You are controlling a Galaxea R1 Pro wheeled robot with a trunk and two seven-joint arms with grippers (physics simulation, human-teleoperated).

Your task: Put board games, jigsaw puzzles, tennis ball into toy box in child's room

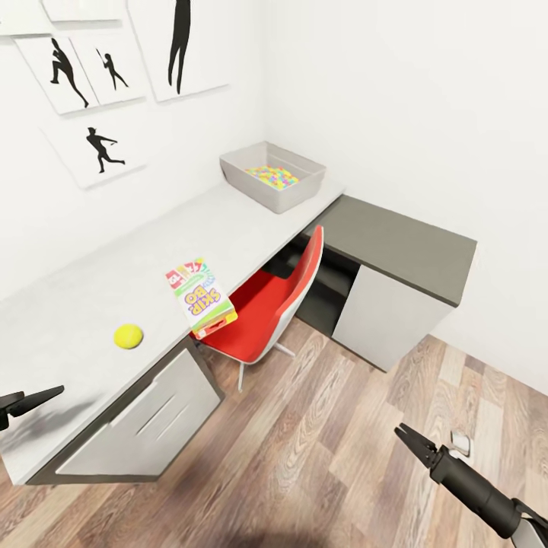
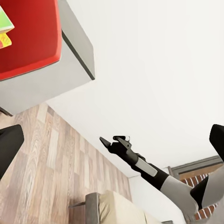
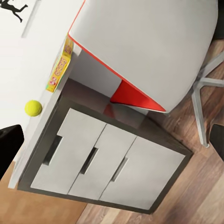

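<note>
head: high over table [image 1: 91, 289] | wrists: low, share chair [image 3: 149, 51]

Bright, even, diffuse light with no visible source. Soft shadows lie under the counter [image 1: 91, 281] overhang and beneath the red chair [image 1: 270, 304]. Renders are slightly soft; wide-angle stretch bends lines near the edges. No glare, white walls near blown out.

board game [image 1: 200, 297] overhanging table [image 1: 91, 281] edge, tennis ball [image 1: 128, 336] nr
</note>
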